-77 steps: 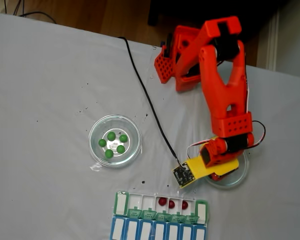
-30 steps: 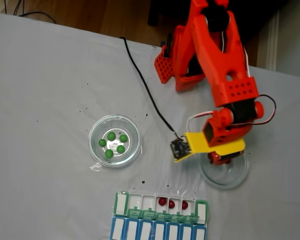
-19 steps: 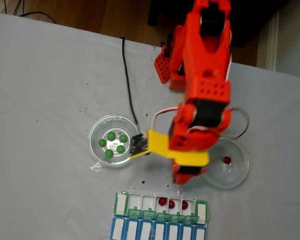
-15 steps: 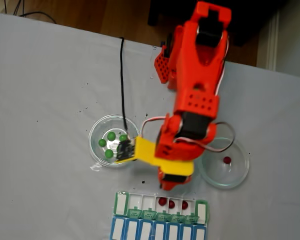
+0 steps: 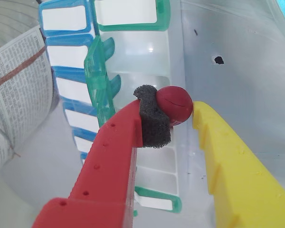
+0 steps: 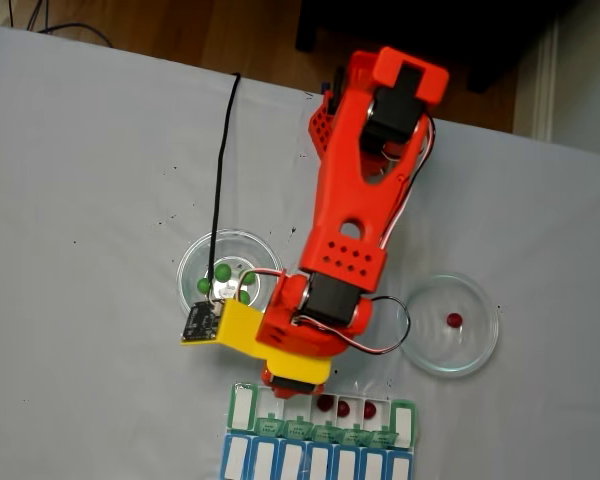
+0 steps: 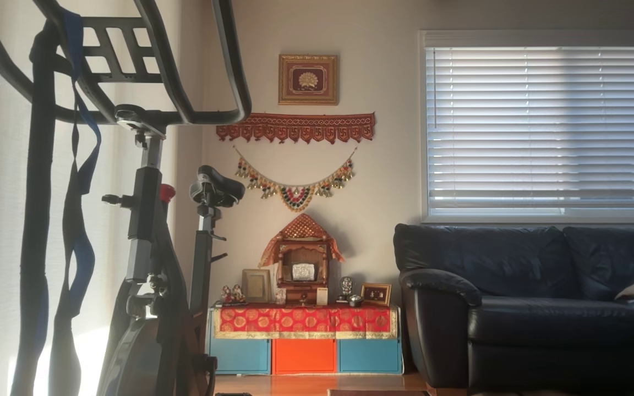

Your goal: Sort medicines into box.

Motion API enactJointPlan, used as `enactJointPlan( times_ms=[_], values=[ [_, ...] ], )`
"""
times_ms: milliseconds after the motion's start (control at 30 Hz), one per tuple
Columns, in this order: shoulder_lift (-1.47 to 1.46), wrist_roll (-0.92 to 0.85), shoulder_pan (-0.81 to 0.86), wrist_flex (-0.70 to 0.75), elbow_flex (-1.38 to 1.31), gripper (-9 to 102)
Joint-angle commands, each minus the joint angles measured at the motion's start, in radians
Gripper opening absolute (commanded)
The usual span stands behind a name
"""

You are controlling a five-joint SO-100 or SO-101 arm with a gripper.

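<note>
Glossy red ball (image 5: 176,103) between a red finger (image 5: 115,147) with a dark grey foam pad (image 5: 152,128) and a yellow finger (image 5: 228,156). Green-and-white box (image 6: 320,417), blue-and-white row (image 6: 315,460). Orange-red arm (image 6: 365,190), white surface (image 6: 90,180), green balls (image 6: 202,286), black cable (image 6: 220,160).

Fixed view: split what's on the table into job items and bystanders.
Job: gripper shut on a red ball; green-and-white pill organizer holding three red balls; dish with one red ball; dish of green balls.

Bystanders: blue-and-white organizer row; black cable.
</note>
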Motion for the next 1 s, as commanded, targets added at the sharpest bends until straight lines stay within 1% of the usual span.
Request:
enactJointPlan(
  times_ms=[0, 467, 767, 967],
  values=[
    [0.005, -0.023, -0.020, 0.025, -0.092, 1],
    [-0.149, -0.052, -0.052, -0.008, -0.170, 1],
    [-0.259, -0.008, -0.044, 0.130, -0.397, 1],
    [-0.296, 0.002, -0.063, 0.132, -0.454, 1]
  ],
)
